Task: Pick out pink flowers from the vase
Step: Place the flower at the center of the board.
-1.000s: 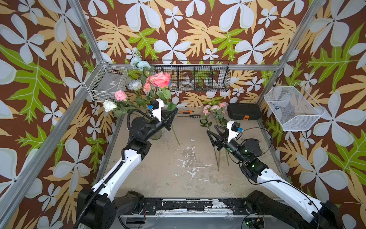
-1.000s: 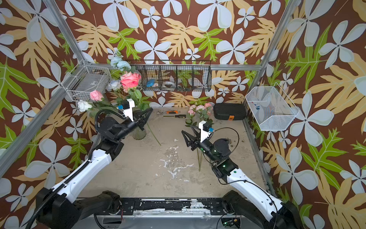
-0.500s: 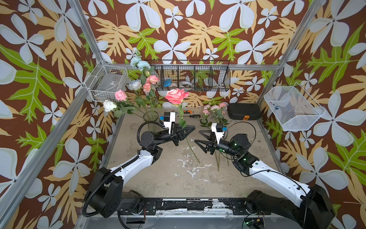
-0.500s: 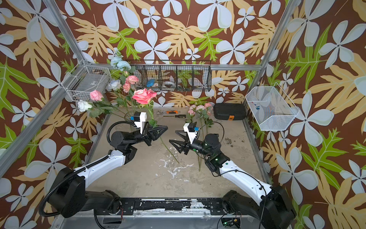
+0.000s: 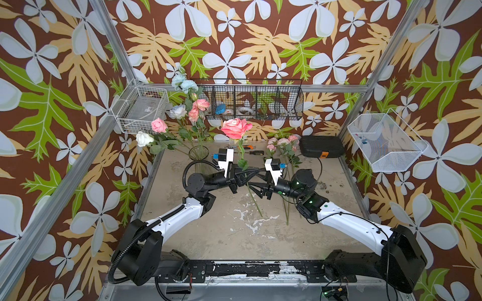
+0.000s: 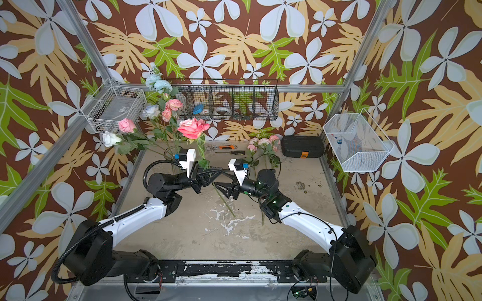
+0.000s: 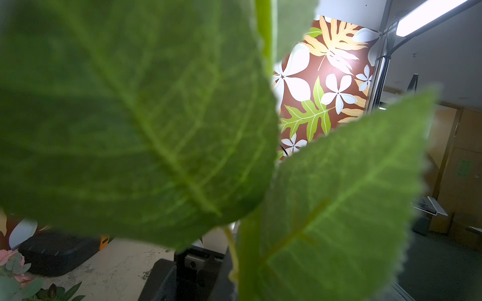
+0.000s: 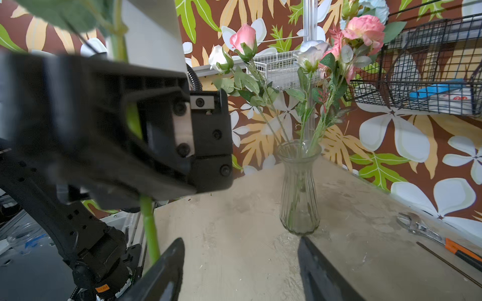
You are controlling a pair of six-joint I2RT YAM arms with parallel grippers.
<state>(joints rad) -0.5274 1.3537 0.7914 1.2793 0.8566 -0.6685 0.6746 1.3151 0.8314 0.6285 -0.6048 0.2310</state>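
The cell is walled with brown panels printed with white flowers and green leaves. Its floor is a worn beige desk (image 5: 221, 234).

The left claw (image 5: 250, 173) is clenched on the green stem of a large coral-pink rose (image 5: 236, 127). In both top views the bloom stands above the claw and the stem slants down toward the desk; contact with the desk cannot be determined. In the left wrist view the rose's leaves (image 7: 130, 117) fill most of the picture.

The right claw (image 5: 254, 179) faces the left claw tip to tip, released and grasping nothing. In the right wrist view its fingers (image 8: 167, 273) are spread, and the stem passes just beside one of them, on its outer side.

Behind the left arm, the ribbed glass vase (image 5: 198, 153) stands upright near the desk's rear left corner. It holds one pink rose (image 5: 158, 125), pink ruffled blooms (image 5: 199, 105), white roses (image 5: 143, 138) and pale blue flowers (image 5: 184, 83).

A bunch of small pink flowers (image 5: 283, 142) lies on the desk by the right arm, near a black case (image 5: 320, 147).
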